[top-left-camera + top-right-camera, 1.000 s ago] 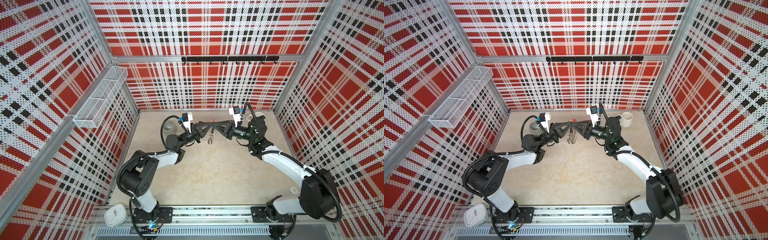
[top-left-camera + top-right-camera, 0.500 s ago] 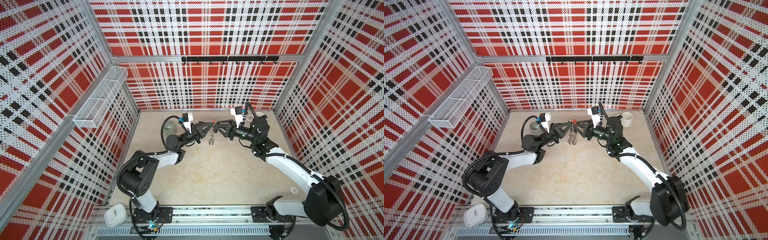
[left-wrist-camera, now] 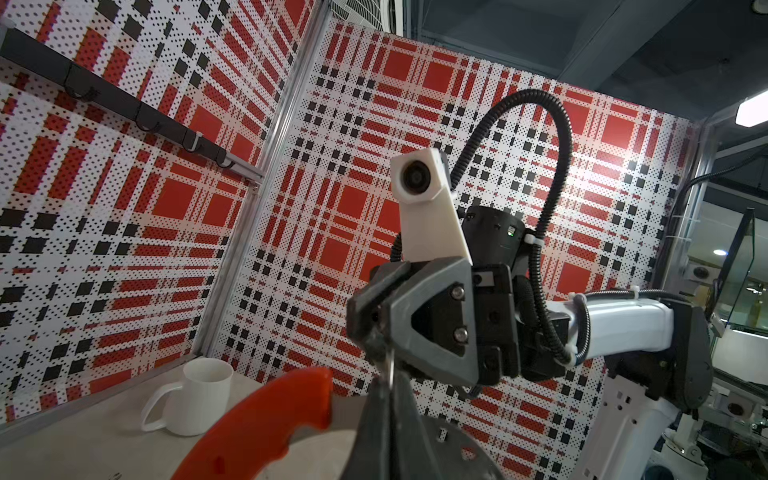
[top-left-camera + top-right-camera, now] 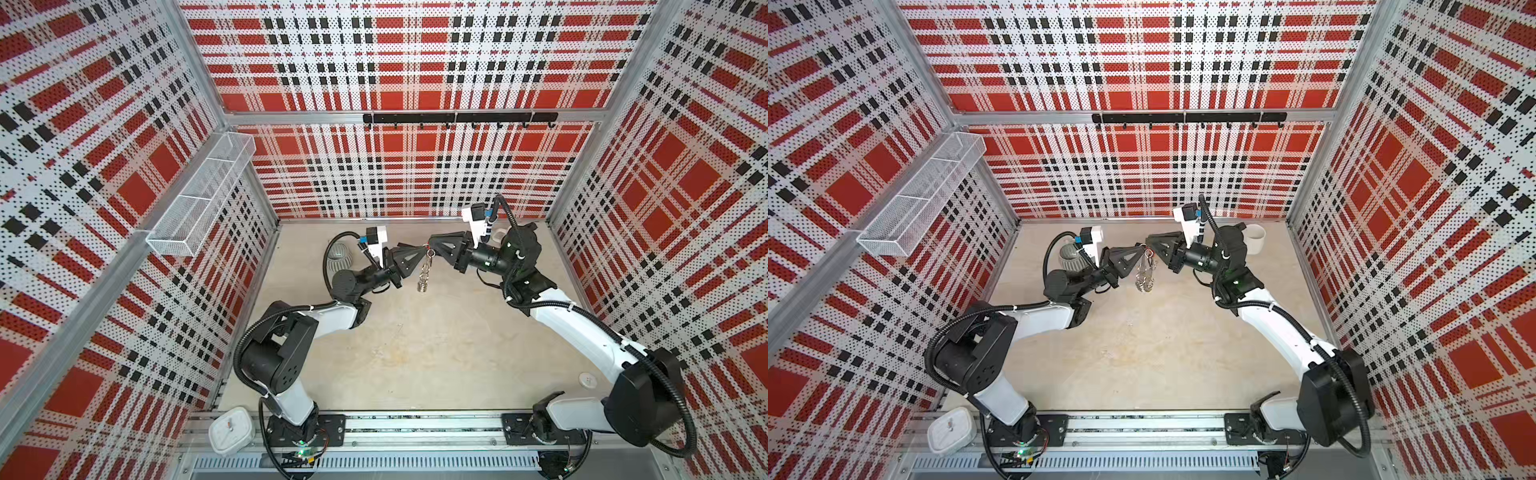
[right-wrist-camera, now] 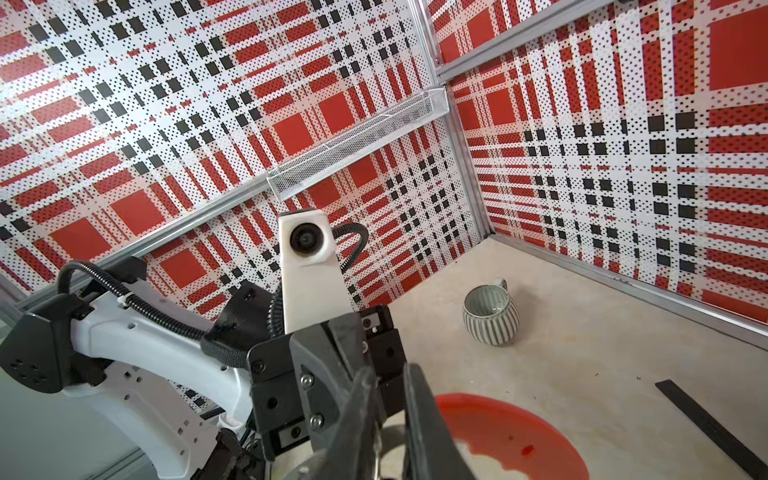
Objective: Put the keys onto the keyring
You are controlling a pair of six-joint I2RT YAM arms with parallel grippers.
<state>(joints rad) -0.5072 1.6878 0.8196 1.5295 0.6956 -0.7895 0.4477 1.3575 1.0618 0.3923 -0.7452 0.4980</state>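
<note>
**Two arms, one keyring up in the air**

Beige tabletop [image 4: 415, 353], and red-black-white plaid pegboard walls [image 4: 415, 174] all round. There's a wire basket [image 4: 199, 199] on the 9 o'clock wall and a black hook rail [image 4: 457, 118] at 12. A ribbed grey mug [image 4: 338, 257] sits at 11 o'clock, a white mug [image 4: 1254, 237] at 1.

The keyring [image 4: 424, 270] hangs clear of the table toward 12. It's a grey plate [image 3: 345, 411] with a red curved bar [image 3: 257, 424] and silver rings [image 4: 1144, 282] dangling. The left gripper [image 4: 420, 249] is clamped on its top. The right gripper [image 4: 432, 248] meets it there with jaws nearly together, and I can't tell if it's gripping.

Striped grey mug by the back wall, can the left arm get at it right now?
Probably not yet. The striped mug stands free close beside the left arm, but the left fingers are shut on the keyring in mid-air; they must let go first.
</note>
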